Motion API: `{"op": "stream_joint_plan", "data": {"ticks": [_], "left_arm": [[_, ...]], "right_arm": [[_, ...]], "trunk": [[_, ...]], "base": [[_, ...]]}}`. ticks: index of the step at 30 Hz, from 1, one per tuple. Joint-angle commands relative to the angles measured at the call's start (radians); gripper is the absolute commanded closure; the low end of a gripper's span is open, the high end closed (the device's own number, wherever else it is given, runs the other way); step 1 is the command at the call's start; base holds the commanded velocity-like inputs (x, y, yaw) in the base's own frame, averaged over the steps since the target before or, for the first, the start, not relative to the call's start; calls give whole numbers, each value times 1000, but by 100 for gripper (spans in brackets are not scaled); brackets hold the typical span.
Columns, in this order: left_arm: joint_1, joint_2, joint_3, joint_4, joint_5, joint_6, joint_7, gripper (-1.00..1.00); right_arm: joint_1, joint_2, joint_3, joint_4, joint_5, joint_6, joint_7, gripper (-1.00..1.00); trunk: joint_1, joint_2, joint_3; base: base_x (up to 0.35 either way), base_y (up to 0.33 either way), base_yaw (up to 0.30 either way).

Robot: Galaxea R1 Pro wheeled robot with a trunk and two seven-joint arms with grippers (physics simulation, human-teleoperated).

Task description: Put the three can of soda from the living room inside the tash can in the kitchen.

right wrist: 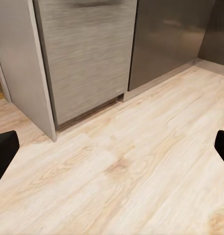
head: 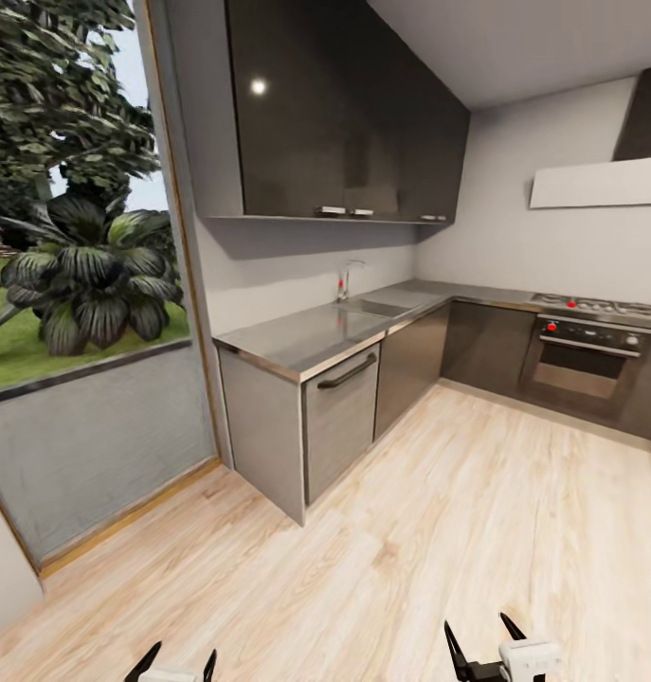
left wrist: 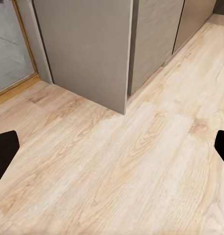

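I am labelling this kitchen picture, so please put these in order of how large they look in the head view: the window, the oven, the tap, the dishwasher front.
1. window
2. dishwasher front
3. oven, close to the dishwasher front in apparent size, and farther from the camera, so this order is unsure
4. tap

From the head we look down across the kitchen (head: 439,284); both our wrist cameras face the wood floor (left wrist: 117,171) low, sharing the grey dishwasher (right wrist: 85,54) base.

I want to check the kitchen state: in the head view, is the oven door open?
No, the oven door sits shut and flush with the dark cabinets beside it, under the stove top.
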Motion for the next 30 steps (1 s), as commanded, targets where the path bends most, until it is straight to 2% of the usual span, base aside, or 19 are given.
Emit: {"op": "stream_joint_plan", "data": {"ticks": [1, 14, 23, 27, 30], "left_arm": [[0, 0, 0, 0, 0, 0, 0, -100], [0, 0, -1, 1, -2, 0, 0, -100], [0, 0, -1, 1, -3, 1, 0, -100], [1, 0, -1, 1, -3, 1, 0, -100], [0, 0, -1, 1, -3, 2, 0, -100]], "right_arm": [[0, 0, 0, 0, -1, 0, 0, -100], [0, 0, -4, 0, -2, 0, -1, -100], [0, -2, -9, 0, -3, -5, 0, -100], [0, -1, -36, 0, -3, -6, 4, -100], [0, -1, -42, 0, -3, -7, 5, -100]], "trunk": [[0, 0, 1], [0, 0, 11], [0, 0, 21], [0, 0, 26], [0, 0, 29]], "base": [[-4, 7, -201], [18, -6, -219], [232, -117, -200], [265, -170, -193], [257, -184, -192]]}}
